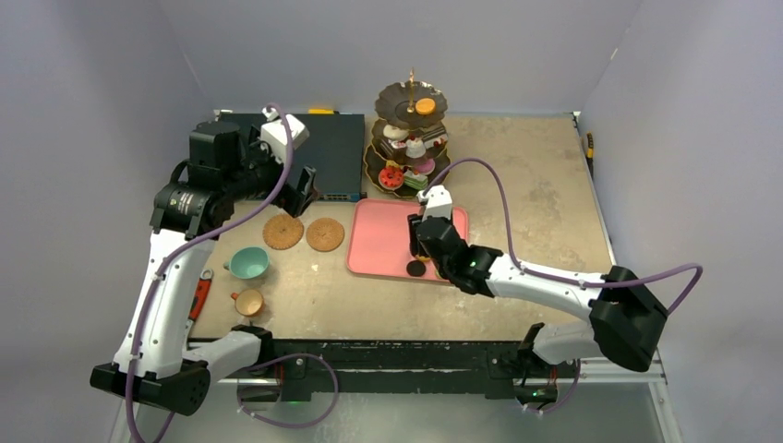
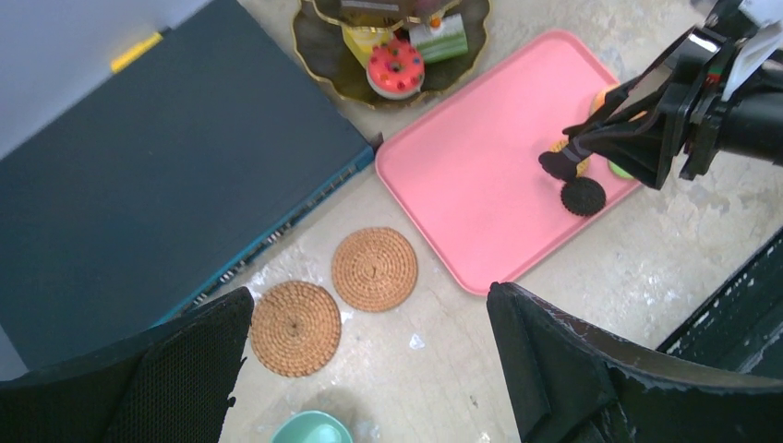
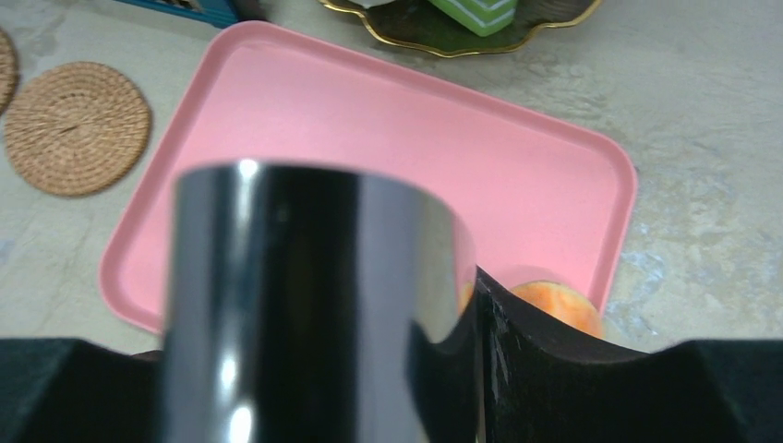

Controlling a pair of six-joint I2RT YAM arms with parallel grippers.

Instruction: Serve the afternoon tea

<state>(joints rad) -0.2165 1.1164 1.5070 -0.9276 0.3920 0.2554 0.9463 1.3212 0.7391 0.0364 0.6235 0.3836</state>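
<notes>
The dark three-tier stand [image 1: 411,138] with its gold rod [image 1: 411,83] holds several toy cakes at the back; its bottom tier [image 2: 323,65] carries a red cake [image 2: 395,66]. My right gripper [image 1: 427,231] is shut on the black tongs [image 3: 314,305] over the pink tray [image 1: 383,242]. The tong tips [image 2: 559,164] hang just above a dark round cookie [image 2: 584,196], next to an orange macaron [image 3: 554,305]. My left gripper [image 2: 369,369] is open and empty, raised above two woven coasters [image 2: 295,328] [image 2: 374,269]. The teal cup [image 1: 248,263] and the tan cup [image 1: 249,302] stand near the left front.
A dark blue box [image 1: 332,152] lies at the back left, close to the stand's side. A red-handled tool [image 1: 200,293] lies at the table's left edge. The far right of the table [image 1: 536,185] is bare.
</notes>
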